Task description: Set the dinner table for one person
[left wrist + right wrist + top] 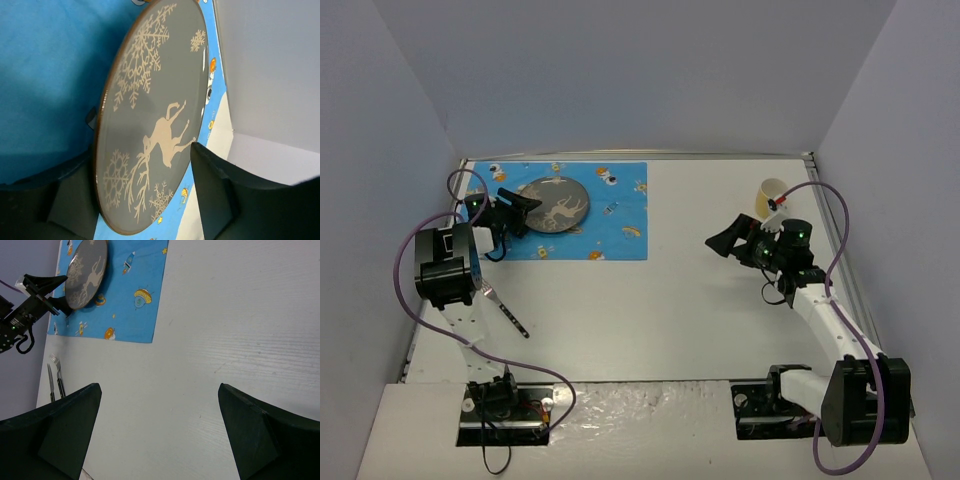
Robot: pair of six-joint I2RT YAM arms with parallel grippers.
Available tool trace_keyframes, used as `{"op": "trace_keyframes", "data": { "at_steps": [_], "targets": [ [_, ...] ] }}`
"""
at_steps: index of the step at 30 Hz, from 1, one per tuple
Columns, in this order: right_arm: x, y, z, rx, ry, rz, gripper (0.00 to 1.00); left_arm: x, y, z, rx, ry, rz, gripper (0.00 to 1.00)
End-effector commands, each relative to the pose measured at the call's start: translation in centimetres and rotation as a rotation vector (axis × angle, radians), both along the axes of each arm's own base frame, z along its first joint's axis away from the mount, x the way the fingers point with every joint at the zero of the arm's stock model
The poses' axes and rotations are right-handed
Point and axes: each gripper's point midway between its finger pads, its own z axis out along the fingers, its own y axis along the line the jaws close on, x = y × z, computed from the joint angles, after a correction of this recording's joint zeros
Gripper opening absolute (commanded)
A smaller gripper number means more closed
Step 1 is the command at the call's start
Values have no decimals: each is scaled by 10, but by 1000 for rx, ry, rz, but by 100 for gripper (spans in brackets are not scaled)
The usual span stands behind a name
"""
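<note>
Over at the far left of the dinner table [720, 320], on the blue cartoon mat [620, 220], sits the grey reindeer plate [560, 203], and my left gripper [518, 210] is at its near rim. From the left wrist camera I read the jaws as parted, one finger tucked behind the rim and the other lying over the face, so the plate is straddled rather than pinched. That low, sideways approach makes sense to me, since a flat plate offers nothing to take but its edge. The rim on that side looks a little raised off the cloth, though I can't be sure. My right gripper [724, 243] hangs spread wide, holding nothing, above bare tabletop near the yellow cup [771, 195], which I judge is its next job. A fork [59, 374] and knife [50, 382] lie side by side by the left edge, nearer me than the mat, not yet set beside the plate.
</note>
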Motion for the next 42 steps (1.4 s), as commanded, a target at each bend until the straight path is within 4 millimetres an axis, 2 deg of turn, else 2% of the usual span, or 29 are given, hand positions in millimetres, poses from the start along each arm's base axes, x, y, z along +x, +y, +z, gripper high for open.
{"op": "trace_keyframes", "data": {
  "at_steps": [1,3,5,8,13,15,17,21,22,29,32,34,36,38,42],
  "targets": [
    [6,-2,17,-11,-85,1,100,2,18,43,146,-31,27,68],
    [7,-5,17,-22,-88,-15,100,-4,25,39,187,17,41,74],
    [8,-7,16,-32,-85,-27,100,-6,27,44,210,33,47,83],
    [10,-12,14,-57,-80,-54,100,-10,28,42,235,66,44,89],
    [14,-22,14,-100,-80,-105,100,-16,23,41,238,104,37,91],
    [16,-30,13,-130,-74,-143,100,-19,24,47,267,114,49,92],
    [22,-41,13,-171,-74,-200,100,-30,23,46,302,166,48,93],
    [30,-58,15,-245,-76,-266,99,-45,32,70,384,197,87,93],
    [34,-65,19,-274,-88,-296,100,-55,34,79,416,209,90,93],
    [69,-116,42,-459,-93,-518,100,-108,36,155,665,147,-8,97],
    [87,-137,42,-508,-50,-624,100,-135,34,173,773,141,-70,97],
    [100,-144,29,-529,-5,-656,100,-151,34,179,830,131,-90,97],
    [113,-154,35,-570,-11,-686,100,-165,29,173,870,125,-118,97],
    [128,-156,33,-617,-12,-656,100,-169,26,168,889,113,-136,97],
    [148,-188,19,-669,-5,-557,98,-177,14,149,933,123,-213,97]
  ]
}}
